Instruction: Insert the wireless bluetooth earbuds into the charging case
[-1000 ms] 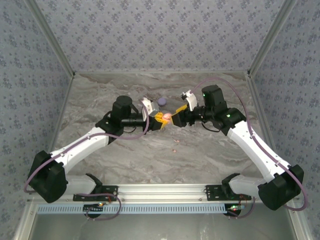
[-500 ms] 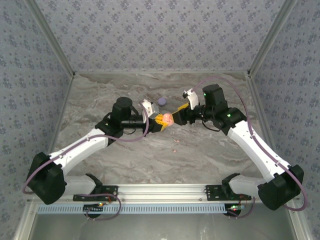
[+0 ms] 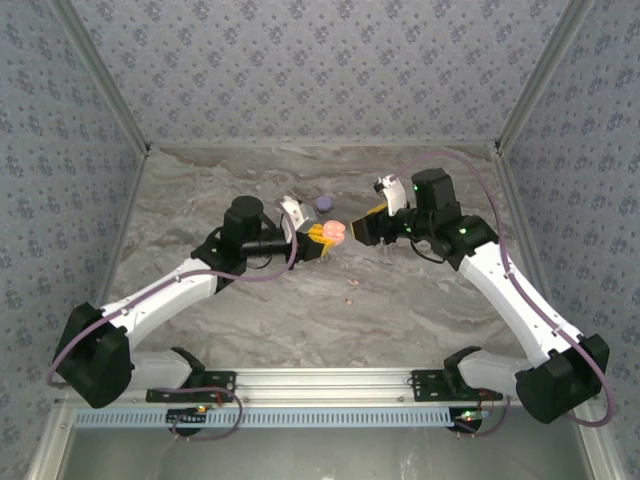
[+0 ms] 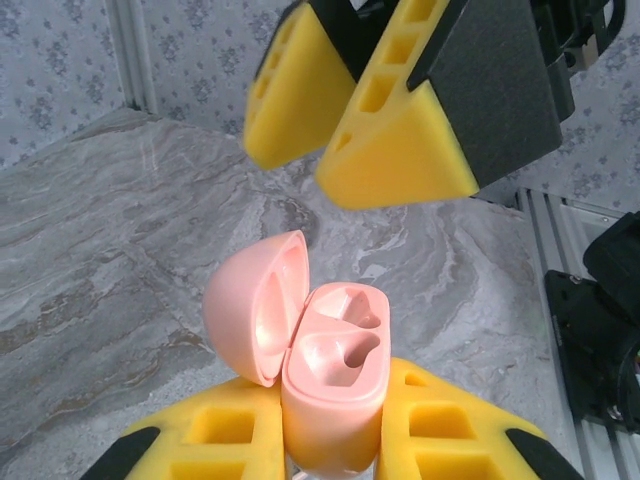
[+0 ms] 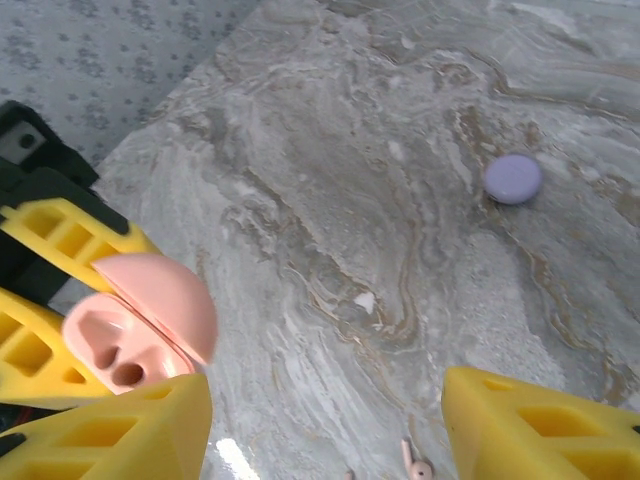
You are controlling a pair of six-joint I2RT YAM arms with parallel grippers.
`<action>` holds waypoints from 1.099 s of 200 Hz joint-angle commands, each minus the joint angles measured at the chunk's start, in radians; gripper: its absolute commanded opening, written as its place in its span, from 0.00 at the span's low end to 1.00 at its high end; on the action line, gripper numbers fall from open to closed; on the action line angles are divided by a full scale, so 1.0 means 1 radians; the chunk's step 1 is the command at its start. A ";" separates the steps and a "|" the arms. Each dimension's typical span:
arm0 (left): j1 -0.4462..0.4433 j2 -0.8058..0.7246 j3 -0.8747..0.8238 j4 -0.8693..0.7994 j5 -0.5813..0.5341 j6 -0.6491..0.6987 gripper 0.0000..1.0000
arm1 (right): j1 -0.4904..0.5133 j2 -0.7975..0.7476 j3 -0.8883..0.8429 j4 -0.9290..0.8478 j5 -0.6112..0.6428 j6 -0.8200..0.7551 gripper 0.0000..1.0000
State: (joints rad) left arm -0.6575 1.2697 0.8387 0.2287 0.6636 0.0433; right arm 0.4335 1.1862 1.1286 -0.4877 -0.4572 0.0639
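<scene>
Left tool grips the open pink charging case. Right tool hangs nearby, jaws wide, a pink earbud on the desk below.

Open pink charging case, wells empty; pink earbud on tabletop.

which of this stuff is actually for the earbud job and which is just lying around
For the job: open pink charging case in the left gripper; pink earbud on the table.
Lying about: lilac round case; white speck.
</scene>
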 commanded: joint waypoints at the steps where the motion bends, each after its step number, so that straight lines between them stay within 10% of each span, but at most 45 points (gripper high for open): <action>1: 0.009 0.003 -0.016 0.056 -0.025 -0.043 0.14 | -0.015 -0.001 -0.025 -0.055 0.051 0.019 0.65; 114: 0.012 -0.139 -0.165 0.027 -0.085 -0.095 0.15 | 0.020 0.180 -0.197 -0.063 0.065 0.071 0.60; 220: 0.007 -0.173 -0.190 0.002 -0.114 -0.106 0.15 | 0.118 0.398 -0.225 0.018 0.032 0.144 0.27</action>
State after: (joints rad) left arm -0.6479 1.1072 0.6380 0.2279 0.5529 -0.0544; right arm 0.5385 1.5517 0.8997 -0.4919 -0.4248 0.1780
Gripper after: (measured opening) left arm 0.192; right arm 0.287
